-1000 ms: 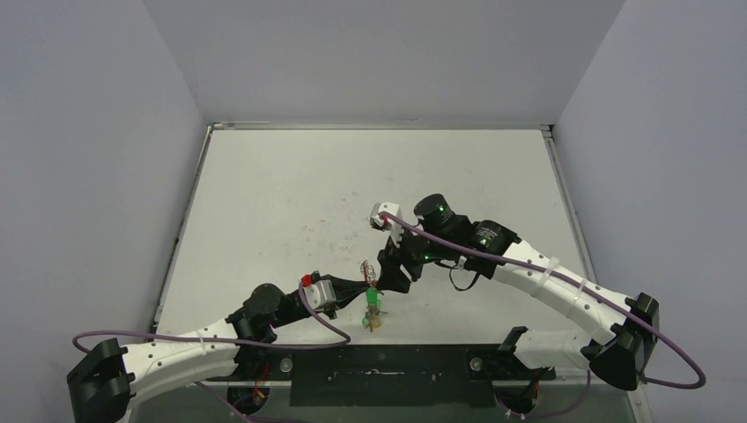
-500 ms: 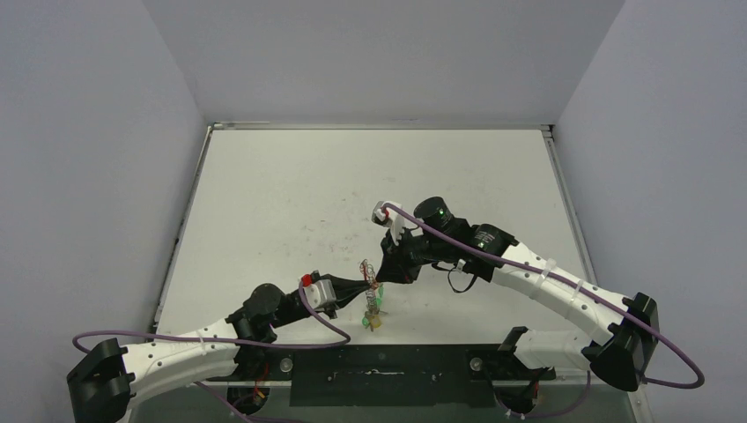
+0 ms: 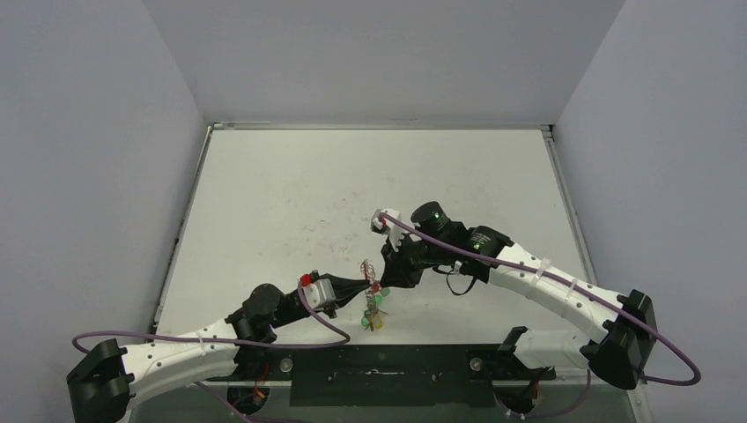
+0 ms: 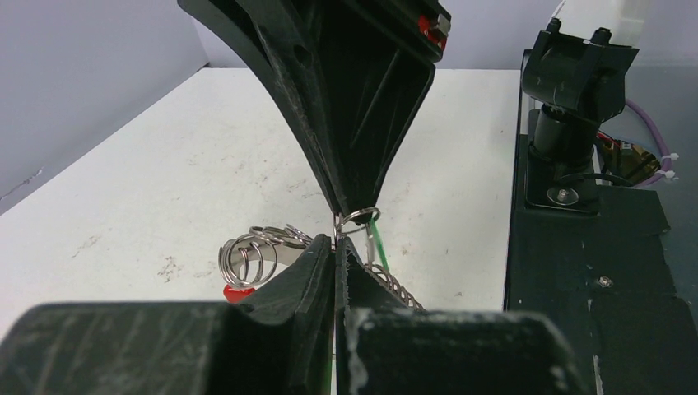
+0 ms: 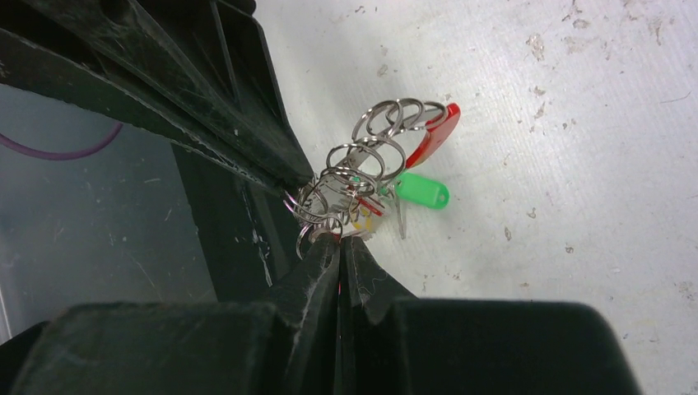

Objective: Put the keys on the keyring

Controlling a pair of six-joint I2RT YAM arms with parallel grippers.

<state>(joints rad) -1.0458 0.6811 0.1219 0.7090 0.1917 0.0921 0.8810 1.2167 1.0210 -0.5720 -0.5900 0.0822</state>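
Fingertips of left gripper (image 4: 336,240) pressed fully together, pinching a wire loop of keyring (image 4: 251,257); coils bunch just beside the tips. Opposite, right gripper (image 5: 340,243) likewise clamped tight on a loop, meeting the left tip to tip. Just beyond the coils hangs green key (image 5: 421,191).

The keyring (image 5: 374,144) is shiny silvery metal wire with a glossy red plastic segment. The green key (image 5: 421,191) has a smooth plastic head. Matt black jaws; matt, scuffed white tabletop (image 5: 576,164).
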